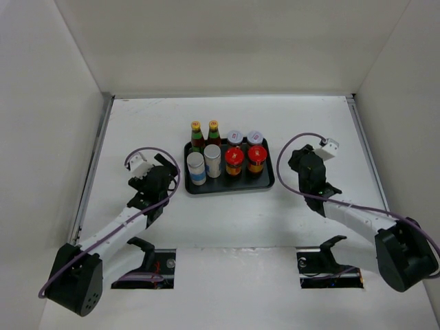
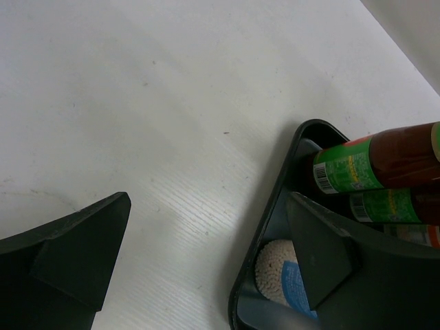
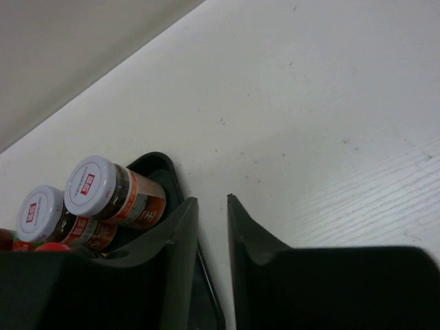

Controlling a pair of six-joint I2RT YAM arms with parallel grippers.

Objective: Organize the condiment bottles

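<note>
Both arms are bolted at the near edge of the table [image 1: 227,220]. The left arm [image 1: 113,234] slants from the near-left corner toward the table's middle, its wrist low. The left gripper [image 2: 199,261] is spread wide with nothing between its fingers [image 2: 75,261]. The right arm [image 1: 357,216] slants in from the near-right corner. The right gripper [image 3: 213,240] has its fingers [image 3: 175,268] drawn almost together, leaving a narrow empty slit.

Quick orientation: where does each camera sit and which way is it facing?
Top external: above and behind the bases, looking down on the table; left arm, right arm and the tray show.
Left wrist: on its arm, facing the tray's left end and green-labelled bottles past the open left gripper.
Right wrist: facing the tray's right corner and pale-lidded jars past the nearly shut right gripper.
All three share the tray.
</note>
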